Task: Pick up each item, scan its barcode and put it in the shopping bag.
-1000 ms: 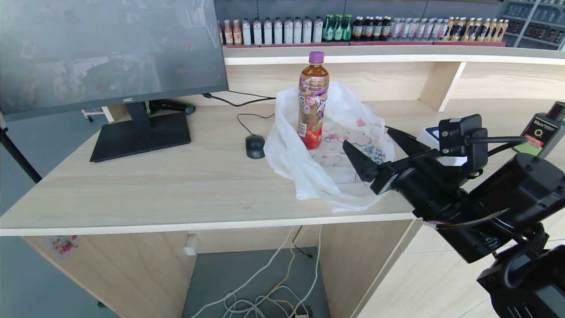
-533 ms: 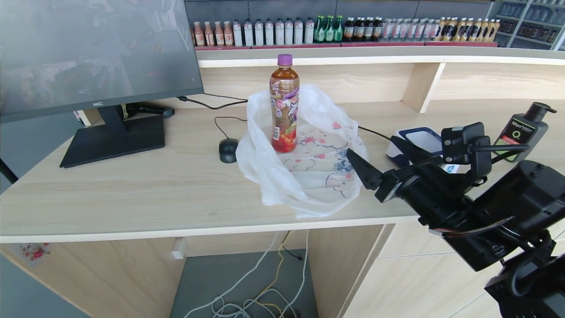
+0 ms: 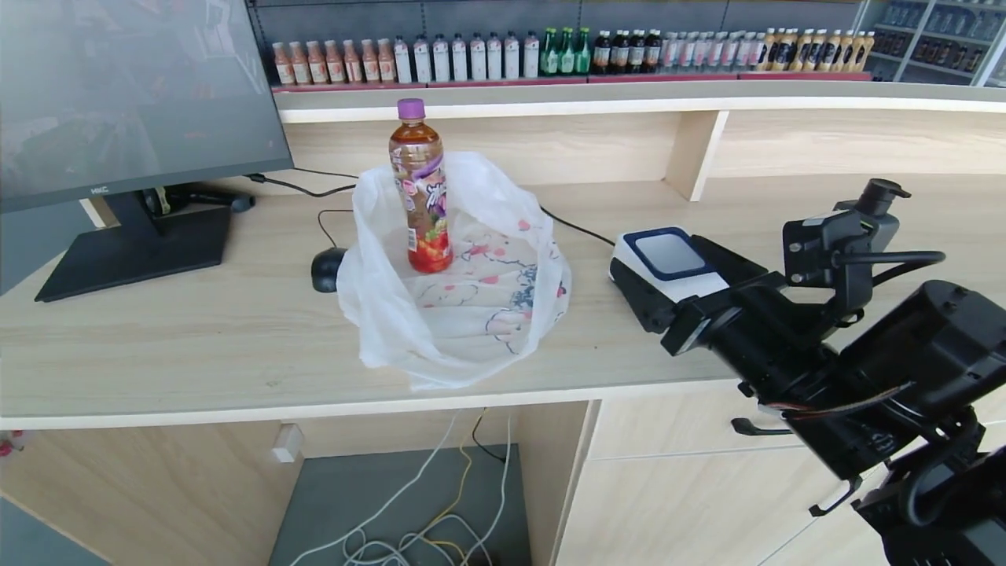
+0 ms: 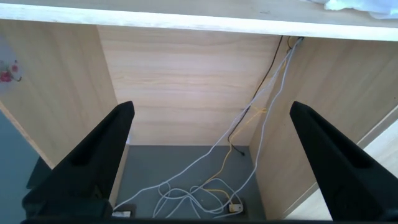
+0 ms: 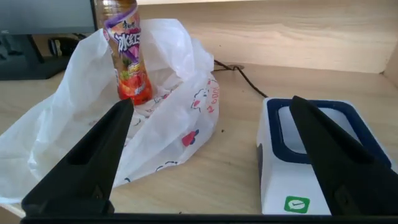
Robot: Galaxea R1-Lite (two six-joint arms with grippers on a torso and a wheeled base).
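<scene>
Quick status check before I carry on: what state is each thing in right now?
White plastic shopping bag: open, slumped on the wooden counter.
Brown drink bottle with purple cap: upright, capped, standing in that bag.
White-and-blue barcode scanner: window facing up, on the counter.
Left gripper: jaws open, empty.
Right gripper: jaws open, empty.
Black monitor: screen dark.

Bare counter (image 3: 591,338) lies between the bag (image 3: 471,314) and the scanner (image 3: 664,259); a mouse (image 3: 326,269) crowds the bag's left side.
</scene>
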